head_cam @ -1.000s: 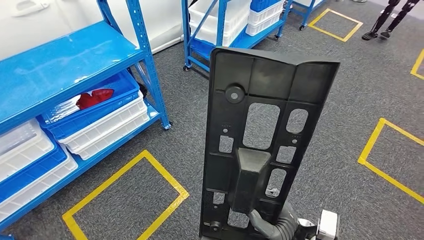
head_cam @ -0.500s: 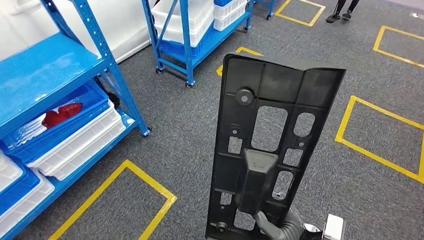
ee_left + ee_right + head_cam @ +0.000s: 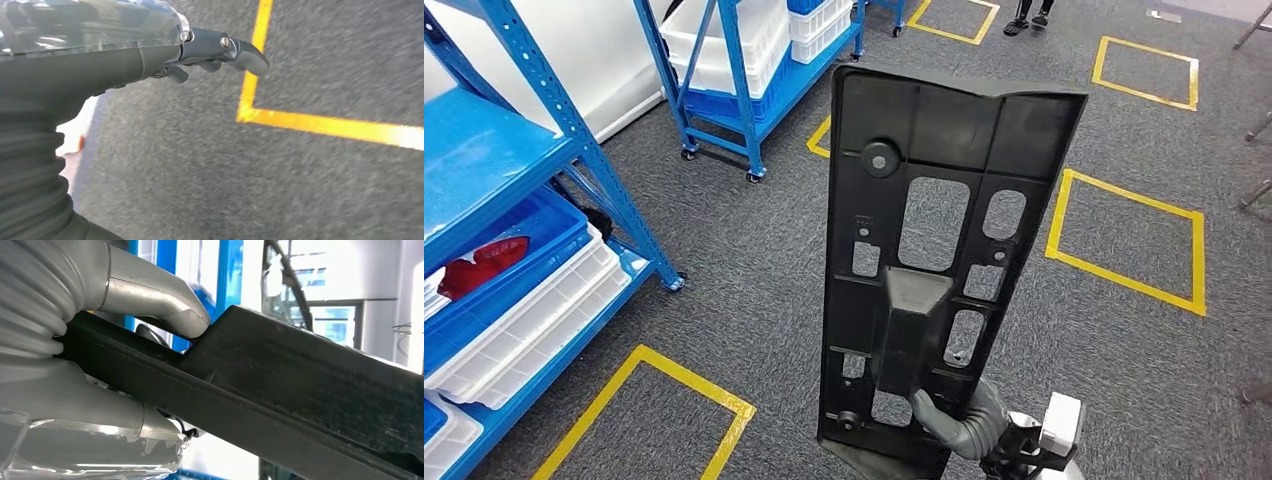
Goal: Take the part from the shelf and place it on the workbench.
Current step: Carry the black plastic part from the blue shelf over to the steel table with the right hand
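Carry leg of the job, I'd say: part's off the shelf, only some metal legs, maybe the workbench's, in sight at far right, so the trick now is keeping the load quiet while walking. Left to right from the head view: blue shelf (image 3: 544,190) at 9 o'clock w/ blue and white bins (image 3: 529,300), a red item (image 3: 479,265) in the top one; yellow floor squares (image 3: 659,405) on grey carpet; then the part (image 3: 924,270), a tall black plastic panel w/ cut-outs, standing near upright dead centre and blocking much of the view ahead. Right hand (image 3: 969,430) sits at the panel's 5 o'clock, thumb hooked over its right edge, low down, next to the raised centre block. The right wrist cam shows the thumb on one face and the palm on the other, so the panel's clamped between them. Held that low, the top can sway: I'd keep it vertical, turn slowly, and watch the shelf posts on the 9 o'clock side. Left hand (image 3: 220,50) hangs over the carpet, fingers open and nearly straight, holding nothing.
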{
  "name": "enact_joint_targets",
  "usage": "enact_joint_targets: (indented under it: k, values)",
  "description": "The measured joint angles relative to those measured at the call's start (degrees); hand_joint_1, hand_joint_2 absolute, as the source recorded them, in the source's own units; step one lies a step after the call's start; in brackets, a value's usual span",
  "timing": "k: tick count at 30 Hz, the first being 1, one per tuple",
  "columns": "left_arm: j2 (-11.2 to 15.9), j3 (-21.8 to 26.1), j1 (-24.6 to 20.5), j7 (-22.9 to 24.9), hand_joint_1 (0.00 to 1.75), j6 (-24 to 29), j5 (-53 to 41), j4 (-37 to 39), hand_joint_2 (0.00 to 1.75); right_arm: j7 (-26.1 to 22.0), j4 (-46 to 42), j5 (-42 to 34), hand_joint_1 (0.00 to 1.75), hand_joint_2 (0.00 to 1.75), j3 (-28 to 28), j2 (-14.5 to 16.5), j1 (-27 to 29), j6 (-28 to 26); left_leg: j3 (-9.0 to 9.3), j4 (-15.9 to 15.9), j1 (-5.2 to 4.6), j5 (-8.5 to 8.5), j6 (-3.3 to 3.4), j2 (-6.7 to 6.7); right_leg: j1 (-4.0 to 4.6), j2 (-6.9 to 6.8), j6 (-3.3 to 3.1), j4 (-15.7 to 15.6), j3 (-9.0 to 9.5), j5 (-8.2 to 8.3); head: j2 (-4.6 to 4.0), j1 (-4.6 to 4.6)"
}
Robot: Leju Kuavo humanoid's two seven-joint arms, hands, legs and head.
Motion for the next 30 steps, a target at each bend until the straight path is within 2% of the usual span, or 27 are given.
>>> enact_joint_targets:
  k: [1,2,3,4,5,6,7,8,9,10,11,12,13,15,17,18,19,20,21,22,24,26,28,30]
  values:
    - [-0.1,0.0,-0.1,-0.5,0.00,0.2,0.2,0.0,1.75,0.3,-0.1,0.1,1.75,1.75,-0.1,0.0,-0.5,0.3,0.02,0.0,-0.09,-0.01,0.20,0.61,0.00,-1.47,0.21,3.3,-1.62,-1.69,0.01,0.00]
    - [-0.2,0.0,-0.2,-1.0,0.00,0.3,0.3,0.0,1.75,0.6,-0.1,0.1,1.75,1.75,-0.1,0.0,-1.1,0.7,0.00,0.0,-0.18,-0.04,0.35,1.23,-0.07,-2.36,0.40,7.3,-3.62,-3.45,0.01,-0.01]
    - [-0.4,0.1,-0.4,-1.5,0.00,0.4,0.3,0.0,1.75,0.9,0.0,0.1,1.75,1.75,-0.1,0.0,-1.7,1.0,-0.02,0.0,-0.27,-0.09,0.41,1.87,-0.14,-2.78,0.53,10.8,-5.40,-4.63,0.01,-0.01]
    - [-0.5,0.1,-0.8,-1.8,0.00,0.4,0.3,0.0,1.75,1.0,0.1,0.1,1.75,1.75,-0.1,0.0,-2.2,1.3,-0.01,0.0,-0.34,-0.14,0.44,2.46,-0.20,-3.00,0.55,12.7,-6.41,-4.84,0.01,-0.01]
    - [-0.7,0.1,-1.2,-2.0,0.00,0.4,0.3,0.0,1.75,1.1,0.3,0.1,1.75,1.75,-0.1,0.0,-2.6,1.4,0.04,0.0,-0.40,-0.19,0.45,2.97,-0.22,-3.14,0.46,12.3,-6.27,-3.98,0.01,-0.01]
    - [-0.9,0.1,-1.6,-2.0,0.00,0.5,0.3,0.0,1.75,1.2,0.4,0.1,1.75,1.75,-0.1,0.0,-3.0,1.5,0.15,0.0,-0.46,-0.26,0.42,3.46,-0.14,-3.45,0.21,9.6,-4.94,-2.22,0.01,-0.01]
    - [-1.1,0.1,-2.0,-2.1,0.00,0.5,0.4,0.0,1.75,1.2,0.4,0.1,1.75,1.75,-0.1,0.0,-3.3,1.5,0.30,0.0,-0.53,-0.35,0.38,3.91,0.07,-4.23,-0.24,5.5,-2.78,-0.16,0.01,-0.01]
    - [-1.3,0.1,-2.3,-2.2,0.00,0.6,0.4,0.0,1.75,1.2,0.5,0.1,1.75,1.75,-0.1,0.0,-3.7,1.6,0.44,0.0,-0.67,-0.47,0.27,4.35,0.47,-5.48,-0.77,1.4,-0.70,1.21,0.01,-0.01]
    - [-1.4,0.1,-2.4,-2.4,0.00,0.8,0.4,0.0,1.75,1.2,0.5,0.1,1.75,1.75,-0.1,0.0,-4.1,1.6,0.52,0.0,-0.77,-0.59,0.10,4.79,0.88,-6.49,-1.29,-1.7,0.79,2.07,0.00,-0.01]
    - [-1.6,0.1,-2.6,-2.6,0.00,1.0,0.4,0.0,1.75,1.3,0.5,0.1,1.75,1.75,-0.1,0.0,-4.3,1.6,0.58,0.0,-0.85,-0.70,-0.12,5.27,1.22,-7.11,-1.68,-3.3,1.51,2.28,0.00,-0.01]
    - [-1.8,0.1,-2.7,-2.7,0.00,1.2,0.3,0.0,1.75,1.5,0.3,0.2,1.75,1.75,-0.1,0.0,-4.4,1.5,0.65,-0.1,-0.92,-0.79,-0.39,5.77,1.44,-7.11,-1.92,-3.7,1.54,2.08,0.00,-0.01]
    - [-1.9,0.1,-3.0,-2.7,0.00,1.4,0.3,0.0,1.75,1.9,-0.1,0.4,1.75,1.75,-0.1,0.0,-4.3,1.3,0.80,-0.2,-0.94,-0.86,-0.66,6.26,1.45,-6.46,-2.11,-4.0,1.50,2.23,0.00,-0.01]
    - [-2.1,0.1,-3.2,-2.6,0.00,1.4,0.2,0.0,1.75,2.4,-0.7,0.6,1.75,1.75,-0.1,0.0,-3.8,1.0,0.92,-0.2,-0.92,-1.07,-0.94,6.17,1.27,-5.93,-2.27,-4.3,1.68,2.41,0.01,-0.01]
    - [-2.4,0.0,-3.3,-2.3,0.00,1.4,-0.1,0.0,1.75,3.1,-2.1,1.3,1.75,1.75,-0.1,0.0,-2.8,0.2,0.21,2.1,-0.84,-2.77,-1.36,4.25,0.81,-4.86,-2.65,-5.2,2.24,2.80,0.01,-0.01]
    - [-2.5,0.0,-2.8,-1.8,0.00,1.2,-0.4,0.0,1.75,3.2,-4.0,1.9,1.75,1.75,-0.2,0.0,-1.0,-0.9,-2.84,8.8,-0.71,-6.34,-1.61,1.92,0.60,-3.73,-2.98,-5.5,2.58,2.84,0.01,-0.01]
    - [-2.6,0.0,-2.3,-1.4,0.00,0.9,-0.6,0.0,1.75,3.2,-5.1,2.1,1.75,1.75,-0.4,0.0,0.3,-1.3,-4.70,12.6,-0.66,-7.84,-1.72,1.51,0.61,-3.10,-3.08,-5.4,2.63,2.75,0.01,-0.01]
    - [-2.7,-0.1,-1.7,-0.9,0.00,0.7,-0.8,0.0,1.75,3.1,-6.1,2.2,1.75,1.75,-0.7,0.0,1.8,-1.7,-6.05,15.1,-0.61,-8.40,-1.84,1.34,0.60,-2.39,-3.10,-5.3,2.68,2.62,0.01,-0.01]
    - [-2.8,-0.1,-1.2,-0.4,0.00,0.5,-1.0,0.0,1.75,3.0,-7.0,2.4,1.75,1.75,-1.1,0.0,3.2,-2.0,-6.48,15.6,-0.53,-7.77,-1.94,1.30,0.55,-1.62,-3.02,-5.2,2.73,2.47,0.01,-0.01]
    - [-2.9,-0.1,-0.7,0.2,0.00,0.3,-1.1,0.0,1.75,3.0,-7.9,2.6,1.75,1.75,-1.4,0.0,4.4,-2.3,-5.91,13.8,-0.42,-6.07,-2.03,1.19,0.44,-0.78,-2.84,-4.9,2.78,2.28,0.01,-0.01]
    - [-2.9,-0.1,-0.4,0.8,0.00,0.2,-1.1,0.0,1.75,3.0,-8.7,2.8,1.75,1.75,-1.7,0.0,5.5,-2.6,-4.52,10.3,-0.23,-3.72,-2.15,0.64,0.32,0.02,-2.58,-4.6,2.81,2.01,0.01,-0.01]
    - [-3.0,-0.1,-0.1,1.9,0.00,0.1,-1.0,0.0,1.75,2.9,-10.2,3.1,1.75,1.75,-2.3,0.0,7.2,-2.9,-1.79,3.7,0.16,-0.88,-2.17,-1.67,0.22,1.40,-1.90,-3.6,2.51,1.41,0.01,-0.01]
    - [-3.0,-0.1,0.0,2.6,0.00,-0.1,-1.0,0.0,1.75,2.4,-11.2,3.2,1.75,1.75,-2.9,0.0,8.2,-3.1,-0.88,1.6,0.14,-0.83,-1.70,-2.90,0.12,2.52,-1.20,-3.0,1.91,1.21,0.01,0.00]
    - [-3.0,-0.1,-0.1,2.5,0.00,-0.2,-1.0,0.0,1.75,1.7,-11.9,3.2,1.75,1.75,-3.7,0.0,8.9,-3.2,-0.72,1.3,-0.01,-0.72,-0.89,-1.93,-0.14,3.23,-0.55,-2.9,1.62,1.28,0.01,0.00]
    - [-3.0,-0.1,-0.2,1.5,0.00,-0.1,-0.9,0.0,1.75,1.1,-12.4,3.2,1.75,1.75,-4.6,-0.1,9.0,-3.3,-0.45,0.9,0.04,-0.50,-0.10,-0.80,-0.13,1.28,-0.05,-1.1,0.76,0.14,0.01,0.00]
